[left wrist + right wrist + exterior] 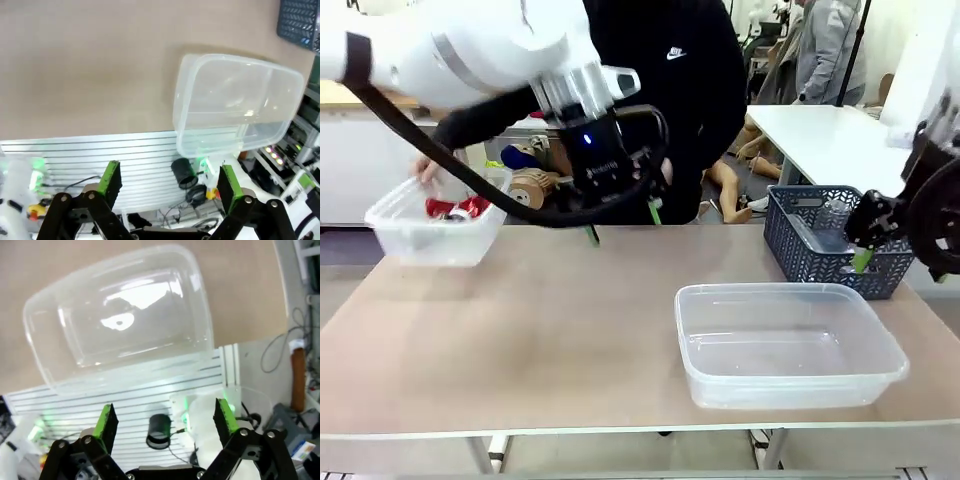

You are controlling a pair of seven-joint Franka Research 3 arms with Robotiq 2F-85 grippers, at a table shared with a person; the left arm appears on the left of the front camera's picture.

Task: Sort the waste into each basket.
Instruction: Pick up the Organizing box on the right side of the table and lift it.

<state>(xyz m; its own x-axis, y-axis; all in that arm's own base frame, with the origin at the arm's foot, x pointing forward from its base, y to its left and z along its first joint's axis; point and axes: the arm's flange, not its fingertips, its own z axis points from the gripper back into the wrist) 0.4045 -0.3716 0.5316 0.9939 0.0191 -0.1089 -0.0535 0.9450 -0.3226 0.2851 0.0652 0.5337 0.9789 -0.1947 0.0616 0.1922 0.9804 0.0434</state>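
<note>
Empty tub (790, 388) sits front right. Beyond it my right pincer (865, 245) hangs released beside the grey basket (810, 245); my left pincer (623, 222), released too, hovers mid-table, well apart from red cans (455, 208) in the far-left tub (430, 245) at a person's hand (424, 170).

Clear colourless tub (790, 388), red-and-silver cans (455, 208), dark blue-grey lattice basket (800, 250), pale tan table (550, 330), white arm (470, 45), green pads (111, 180)

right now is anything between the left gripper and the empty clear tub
Nothing visible. The left gripper, open, hangs over bare table, and the empty tub sits apart on it. The dark basket stands behind the tub, off the path.
</note>
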